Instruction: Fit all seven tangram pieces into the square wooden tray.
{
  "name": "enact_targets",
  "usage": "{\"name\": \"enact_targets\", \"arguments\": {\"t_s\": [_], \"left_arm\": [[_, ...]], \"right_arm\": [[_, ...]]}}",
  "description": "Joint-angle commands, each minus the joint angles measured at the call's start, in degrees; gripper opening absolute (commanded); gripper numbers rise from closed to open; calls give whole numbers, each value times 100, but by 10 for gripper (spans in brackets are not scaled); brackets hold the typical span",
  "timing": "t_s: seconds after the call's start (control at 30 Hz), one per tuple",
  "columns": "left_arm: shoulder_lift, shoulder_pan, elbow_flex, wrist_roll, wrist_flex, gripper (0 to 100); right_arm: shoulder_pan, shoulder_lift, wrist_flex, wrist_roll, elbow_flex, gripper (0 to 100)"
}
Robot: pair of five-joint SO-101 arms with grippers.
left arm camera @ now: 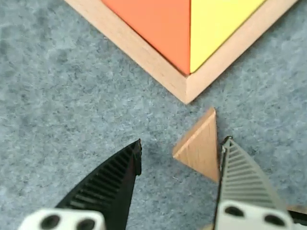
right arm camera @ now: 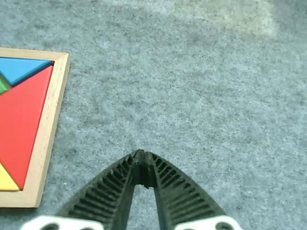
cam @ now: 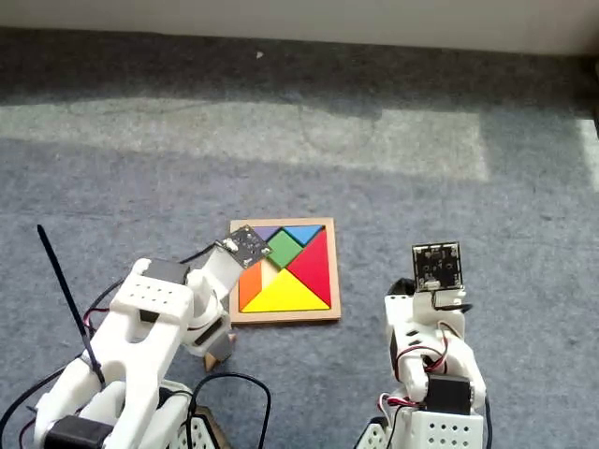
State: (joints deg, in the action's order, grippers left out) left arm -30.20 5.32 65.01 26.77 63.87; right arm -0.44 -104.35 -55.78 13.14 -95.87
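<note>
Straddling wood triangle (left arm camera: 201, 146) (part-hidden, nr tray (left arm camera: 144, 52)), left hand (left arm camera: 182, 140) open, right hand (right arm camera: 143, 155) closed

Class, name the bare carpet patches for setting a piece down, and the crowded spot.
Bare carpet lies between the tray and the right gripper, and widely beyond the tray's far edge. Crowded: the tray corner by the left gripper, open around a wooden triangle.
</note>
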Motion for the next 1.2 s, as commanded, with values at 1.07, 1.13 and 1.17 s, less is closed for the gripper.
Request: {"name": "enact_targets", "arguments": {"t_s": [1.07,1.13,1.17], "left_arm": [[-180,-31,-1481,88,1371,6],[-180,-13,-1569,88,1204,9],[-180,4,-1587,88,1002,9]], "right_arm": [[66,-75,48,62,-752,12],[66,-75,84,62,-752,12],[66,-75,119,62,-752,12]]}}
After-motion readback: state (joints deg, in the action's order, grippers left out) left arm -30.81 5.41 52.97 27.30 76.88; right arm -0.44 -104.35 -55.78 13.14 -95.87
